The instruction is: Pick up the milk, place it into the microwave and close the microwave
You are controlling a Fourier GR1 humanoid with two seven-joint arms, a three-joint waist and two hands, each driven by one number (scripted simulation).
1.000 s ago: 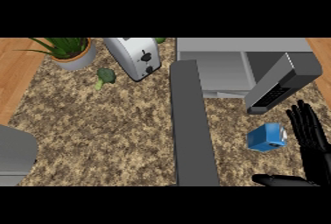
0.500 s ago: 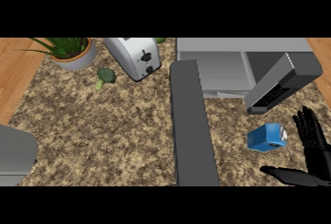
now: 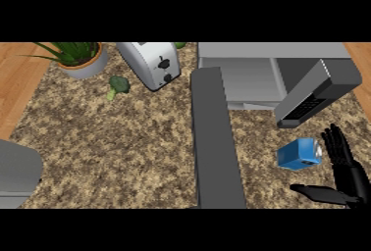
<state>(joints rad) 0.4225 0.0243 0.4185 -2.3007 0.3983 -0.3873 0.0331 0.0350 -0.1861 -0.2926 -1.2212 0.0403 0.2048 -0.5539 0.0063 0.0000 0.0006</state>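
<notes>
**Milk approached, not yet grasped**

The milk [image 3: 299,154], a small blue carton, is seen on the speckled table [image 3: 109,147] toward its right edge, just in front of the open microwave [image 3: 250,76] and below the microwave's keypad panel. It is flanked by the right hand [image 3: 346,172], whose fingers are held straight and spread just beside the carton's right side while the thumb is stretched out below it; nothing is enclosed, and whether the fingers touch the carton cannot be told.

The step in hand is judged to be the reach for the pick-up. For the next move, the hand would need to be brought in round the carton and closed on it; a lift would then be called for toward the microwave's opening, with the keypad panel avoided, since it hangs close above the carton.

A dark upright panel [image 3: 214,142] runs along the table to the carton's left. Farther off toward the far left corner, a toaster [image 3: 152,63], a piece of broccoli [image 3: 117,86] and a potted plant [image 3: 78,58] are seen.

The left hand is not in view. The right hand's palm is cut off at the lower right. The microwave's interior is only partly shown, and a grey shape [image 3: 16,171] at the left edge cannot be identified.
</notes>
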